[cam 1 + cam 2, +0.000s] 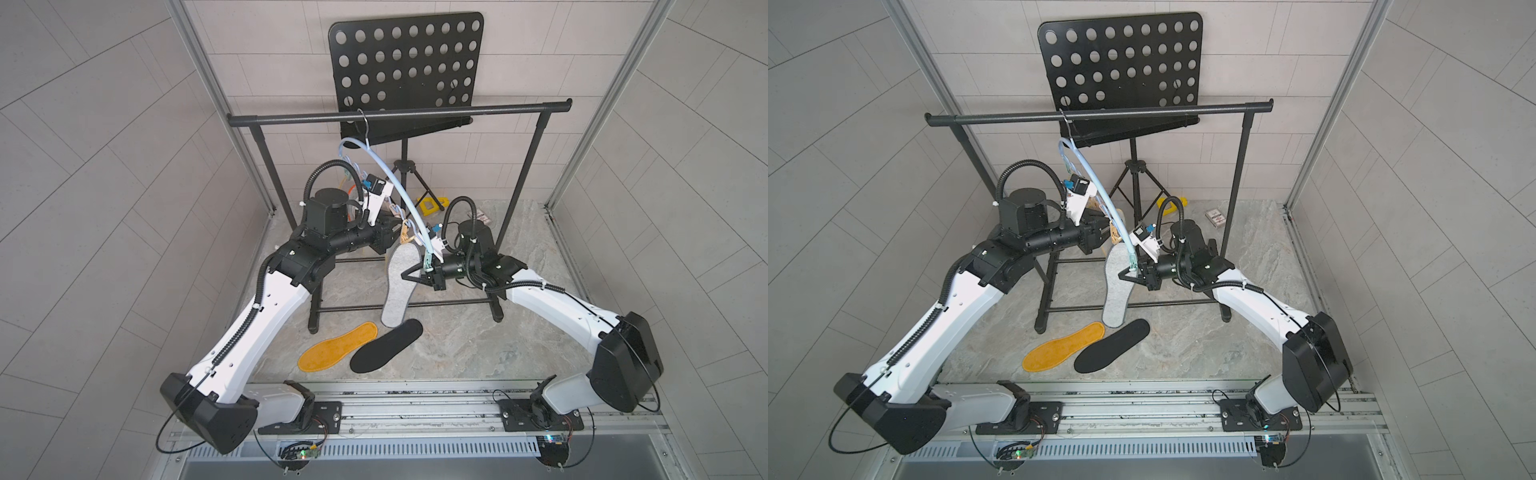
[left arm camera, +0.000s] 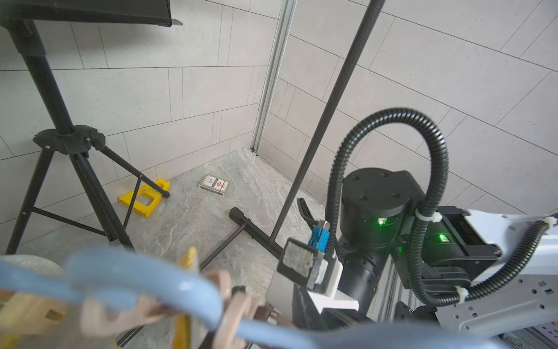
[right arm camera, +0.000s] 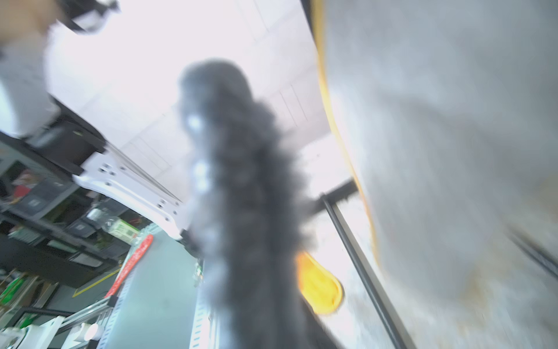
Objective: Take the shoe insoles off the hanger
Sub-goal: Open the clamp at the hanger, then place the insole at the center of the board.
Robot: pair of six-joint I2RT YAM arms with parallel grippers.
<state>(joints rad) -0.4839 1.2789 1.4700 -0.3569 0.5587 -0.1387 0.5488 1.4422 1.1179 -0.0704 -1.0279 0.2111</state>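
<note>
The pale grey insole (image 1: 395, 291) hangs from a peach clip (image 1: 404, 237) on the tilted hanger (image 1: 409, 199). Its long axis is nearly upright and its free end points down at the tabletop (image 1: 478, 340), where a yellow insole (image 1: 338, 347) and a black insole (image 1: 386, 345) lie. The left gripper (image 1: 392, 228) is nearer, just beside that clip, but I cannot tell how its jaws stand. The right gripper (image 1: 409, 275) sits lower at the insole's side edge, jaws pressed together; whether they pinch anything is unclear.
</note>
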